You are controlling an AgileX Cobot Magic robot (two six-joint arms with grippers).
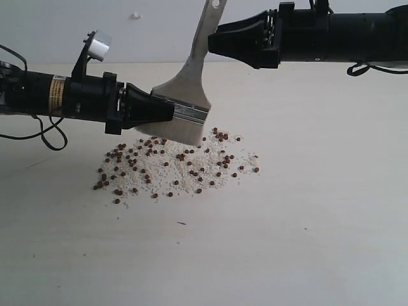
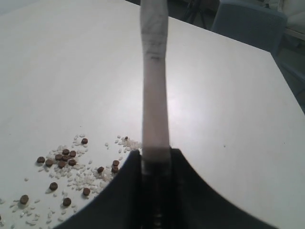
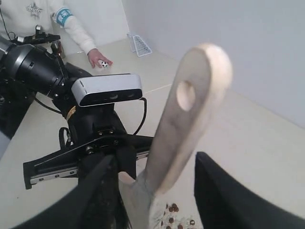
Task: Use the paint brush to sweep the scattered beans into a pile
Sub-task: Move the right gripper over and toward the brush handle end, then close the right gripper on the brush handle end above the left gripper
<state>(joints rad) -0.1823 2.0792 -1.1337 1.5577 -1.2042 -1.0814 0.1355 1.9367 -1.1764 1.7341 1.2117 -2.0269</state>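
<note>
The paint brush [image 1: 186, 81] stands tilted over the table, and its pale bristles [image 1: 173, 131] hang in the air above the beans [image 1: 178, 167]. The beans lie scattered among white grains. My left gripper [image 1: 168, 109] is shut on the brush at the silver ferrule. In the left wrist view the handle [image 2: 155, 86] rises from between the shut jaws [image 2: 156, 157], with beans [image 2: 62, 160] beside them. My right gripper [image 1: 213, 39] is open near the handle's top. In the right wrist view the handle [image 3: 190, 114] passes between the spread fingers [image 3: 152, 162] without touching them.
The pale table [image 1: 319, 223] stretches wide in front of the beans and to their right. A small white object [image 1: 136, 15] lies far back. The right wrist view shows a person's hand [image 3: 97, 58] and a white wire rack [image 3: 139, 45] at the table's far end.
</note>
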